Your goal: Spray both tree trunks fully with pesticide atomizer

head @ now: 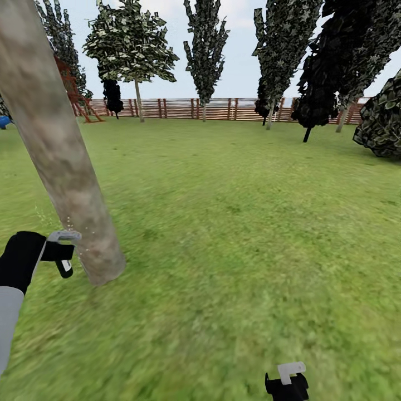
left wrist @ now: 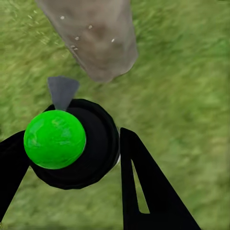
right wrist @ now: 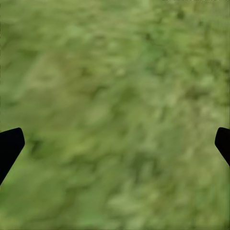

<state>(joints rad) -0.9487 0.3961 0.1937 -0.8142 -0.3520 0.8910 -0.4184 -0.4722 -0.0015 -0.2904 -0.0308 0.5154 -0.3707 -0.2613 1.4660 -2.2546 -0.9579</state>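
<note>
A thick mottled grey-brown tree trunk (head: 55,156) leans up from the grass lawn (head: 239,223) at the left of the head view. Close beside its base, my left gripper (head: 53,253) is shut on the pesticide atomizer (head: 64,236). In the left wrist view the atomizer (left wrist: 55,139) has a bright green round top on a black body. Its grey nozzle (left wrist: 62,91) points at the trunk (left wrist: 96,38), where small pale specks show. My right gripper (head: 287,381) hangs low over bare grass, open and holding nothing (right wrist: 115,143).
A brown slat fence (head: 223,108) closes the far side of the lawn. Dark slim trees (head: 206,50) and a leafy tree (head: 131,44) stand before it. A red-brown play frame (head: 78,100) is at the far left, a dark bush (head: 384,122) at the right.
</note>
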